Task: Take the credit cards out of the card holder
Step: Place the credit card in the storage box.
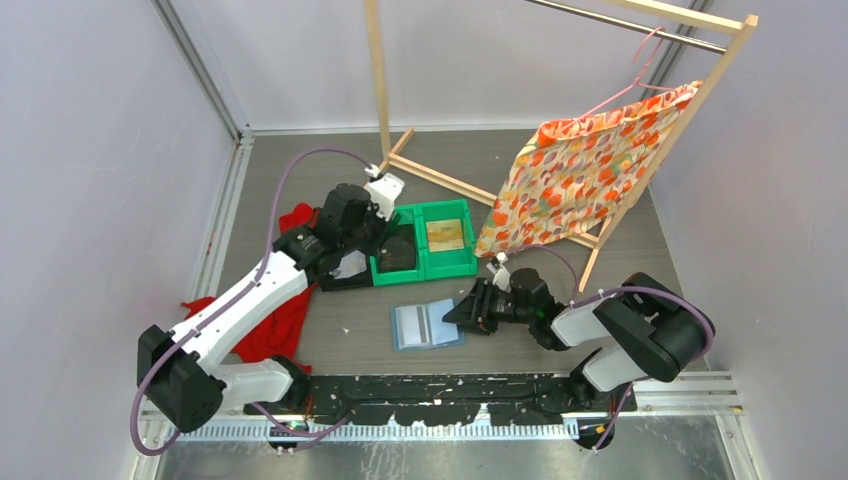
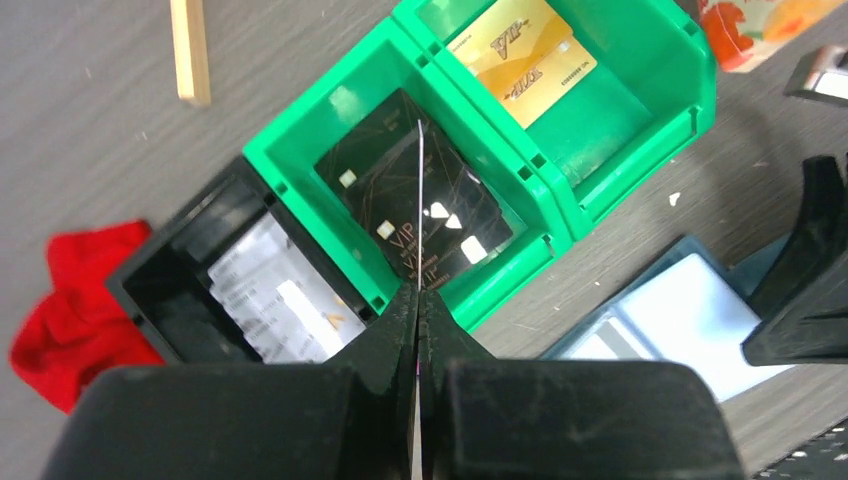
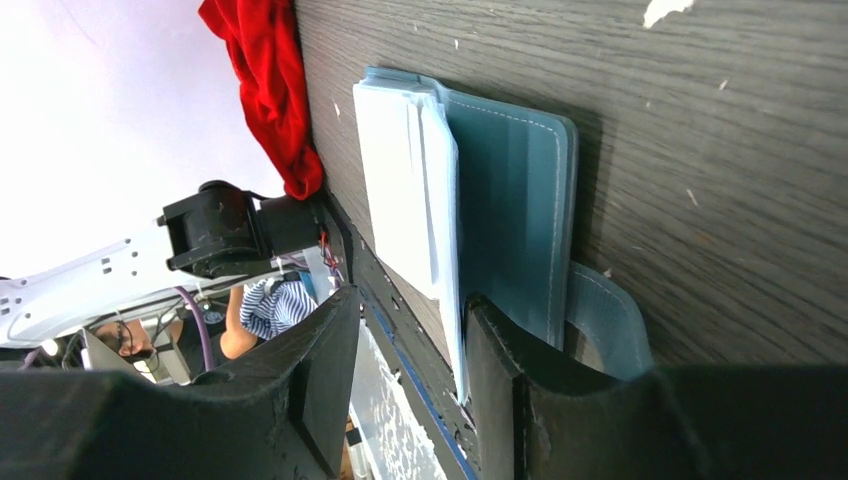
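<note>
The slate-blue card holder (image 1: 428,323) lies open on the table, pale pockets up; it also shows as card holder (image 2: 680,310) and card holder (image 3: 500,200). My right gripper (image 1: 455,313) is at its right edge, open; in the right wrist view the right gripper (image 3: 412,300) has one finger (image 3: 500,360) resting on the holder's edge by the closure tab (image 3: 610,320). My left gripper (image 2: 418,292) is shut on a thin credit card (image 2: 420,180), seen edge-on, held upright above a green bin (image 2: 300,130). In the top view the left gripper (image 1: 392,243) hangs over that bin.
The left green bin holds a black card (image 2: 370,180); the right green bin (image 2: 650,110) holds gold cards (image 2: 525,50). A black bin (image 2: 160,290) holds a whitish card (image 2: 270,290). A red cloth (image 1: 270,320) lies left. A wooden rack (image 1: 440,175) with patterned fabric (image 1: 580,170) stands behind.
</note>
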`<state>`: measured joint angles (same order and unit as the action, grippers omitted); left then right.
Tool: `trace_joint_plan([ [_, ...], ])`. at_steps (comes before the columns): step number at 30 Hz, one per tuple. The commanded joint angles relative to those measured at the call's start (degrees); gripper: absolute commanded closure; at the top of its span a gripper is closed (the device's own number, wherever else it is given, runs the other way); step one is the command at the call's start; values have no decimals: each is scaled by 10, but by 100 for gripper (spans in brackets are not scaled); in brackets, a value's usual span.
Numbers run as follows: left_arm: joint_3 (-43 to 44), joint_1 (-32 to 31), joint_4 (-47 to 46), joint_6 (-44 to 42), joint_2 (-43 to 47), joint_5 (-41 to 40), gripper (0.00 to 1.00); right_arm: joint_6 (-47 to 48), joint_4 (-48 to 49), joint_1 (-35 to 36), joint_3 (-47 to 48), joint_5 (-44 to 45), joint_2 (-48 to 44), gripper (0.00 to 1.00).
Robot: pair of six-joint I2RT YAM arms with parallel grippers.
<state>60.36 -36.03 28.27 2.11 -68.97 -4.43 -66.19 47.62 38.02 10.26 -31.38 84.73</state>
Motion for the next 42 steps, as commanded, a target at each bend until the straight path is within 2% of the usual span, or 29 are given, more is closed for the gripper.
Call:
trace_joint_plan([
  [1, -11, -19, -81, -133, 13, -15, 99, 22, -27, -3, 6, 4, -15, 52],
  [10, -46, -26, -123, -282, -16, -63, 100, 15, -12, -3, -6, 5, -20, 52],
  [16, -121, -34, -211, -367, -21, -47, 99, 16, -12, -3, -9, 4, -22, 52],
  [27, -148, -40, -244, -438, -43, 2, 100, 15, -7, -4, -11, 4, -21, 52],
  [42, -159, -40, -259, -498, -116, 0, 100, 14, 5, -7, -23, 6, -20, 52],
])
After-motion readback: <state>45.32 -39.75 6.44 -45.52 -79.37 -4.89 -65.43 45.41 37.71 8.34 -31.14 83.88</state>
